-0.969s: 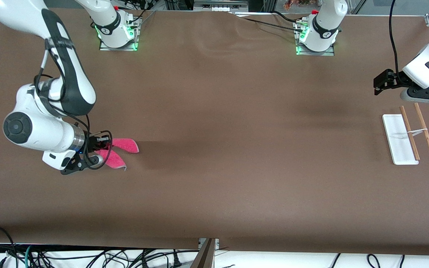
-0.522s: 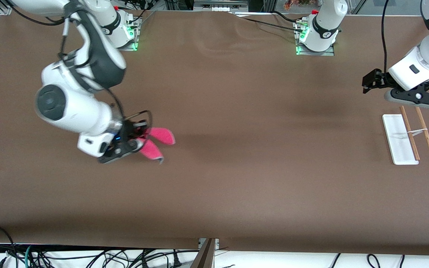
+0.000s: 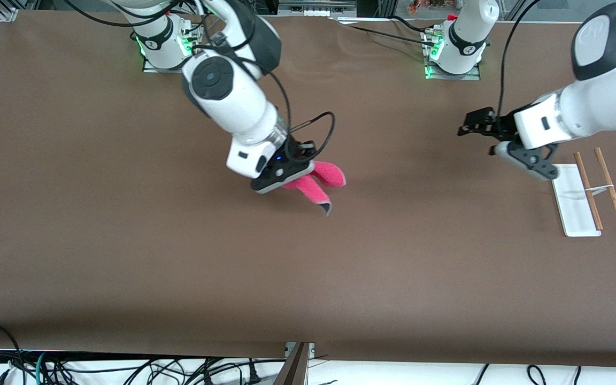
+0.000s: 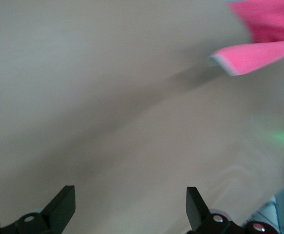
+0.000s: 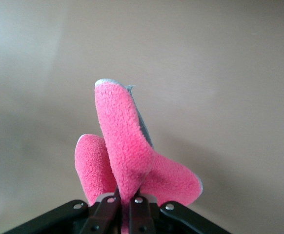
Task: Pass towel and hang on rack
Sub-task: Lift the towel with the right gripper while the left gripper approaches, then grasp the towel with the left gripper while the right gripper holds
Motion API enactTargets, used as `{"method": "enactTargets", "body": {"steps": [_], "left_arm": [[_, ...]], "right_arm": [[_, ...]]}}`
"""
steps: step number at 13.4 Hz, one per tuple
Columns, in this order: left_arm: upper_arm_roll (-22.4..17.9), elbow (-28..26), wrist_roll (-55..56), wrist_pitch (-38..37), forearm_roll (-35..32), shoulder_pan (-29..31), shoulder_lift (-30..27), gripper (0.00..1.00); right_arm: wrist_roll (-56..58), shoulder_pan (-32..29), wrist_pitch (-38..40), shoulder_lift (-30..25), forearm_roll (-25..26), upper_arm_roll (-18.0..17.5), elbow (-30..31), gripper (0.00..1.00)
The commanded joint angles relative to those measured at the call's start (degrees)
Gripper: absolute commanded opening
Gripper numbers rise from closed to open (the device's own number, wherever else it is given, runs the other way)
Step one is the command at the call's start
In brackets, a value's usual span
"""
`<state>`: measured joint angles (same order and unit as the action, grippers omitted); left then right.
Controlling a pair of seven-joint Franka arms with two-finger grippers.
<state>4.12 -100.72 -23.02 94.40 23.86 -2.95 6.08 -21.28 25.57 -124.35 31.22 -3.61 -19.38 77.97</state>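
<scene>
**While right gripper carries towel mid-table, left gripper hangs spread near rack**

Front view: right gripper [image 3: 301,170] is up over the middle of the table [image 3: 179,256], fingers pinched on the towel [image 3: 318,182]. Towel hangs off it in two pink lobes, grey-edged corner drooping lowest, clear of the tabletop. Left gripper [image 3: 472,127] is in the air over bare table toward the left arm's end, fingers spread, holding nothing. Rack [image 3: 586,195] sits on the table at the left arm's end, white base flat, two brown rods side by side, thin white crosspiece between them. Towel and rack well apart.

Left wrist view: both fingertips [image 4: 64,207] stand wide apart over bare table, nothing between them. Towel [image 4: 259,53] shows farther off, blurred, a pink flap with pale trim.

Right wrist view: fingers [image 5: 110,204] pressed together on the towel [image 5: 127,156], bunched folds sticking up out of the grip, grey trim along one fold. Brown table underneath.
</scene>
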Motion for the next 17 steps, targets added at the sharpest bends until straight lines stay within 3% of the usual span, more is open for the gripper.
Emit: {"method": "enactTargets", "body": {"steps": [1, 8, 12, 15, 16, 17], "left_arm": [[0.9, 2.0, -17.3, 3.5, 5.5, -0.7, 5.2, 1.0], [3.5, -2.2, -51.0, 10.3, 19.2, -2.3, 10.6, 1.0], [6.4, -9.6, -66.3, 14.6, 27.1, -2.3, 9.7, 1.0], [9.7, -14.9, -69.2, 20.5, 30.5, -2.3, 7.4, 0.98], [10.4, -15.0, -69.8, 20.7, 30.5, -2.3, 7.4, 0.7], [10.8, -15.2, -70.3, 21.2, 30.5, -2.3, 7.4, 0.24]], "right_arm": [[-3.1, 3.8, -2.1, 1.1, 0.1, 0.3, -1.9, 0.0], [-3.3, 7.0, -5.3, 1.8, 0.1, 0.3, -1.9, 0.0], [-2.7, 7.6, -6.1, 2.2, 0.3, 0.3, -1.9, 0.0], [-0.1, 7.6, -6.5, 2.6, 0.5, 0.3, -1.9, 0.0], [0.1, 7.6, -6.5, 2.6, 0.5, 0.3, -1.9, 0.0], [0.2, 7.6, -6.5, 2.7, 0.5, 0.3, -1.9, 0.0]]}}
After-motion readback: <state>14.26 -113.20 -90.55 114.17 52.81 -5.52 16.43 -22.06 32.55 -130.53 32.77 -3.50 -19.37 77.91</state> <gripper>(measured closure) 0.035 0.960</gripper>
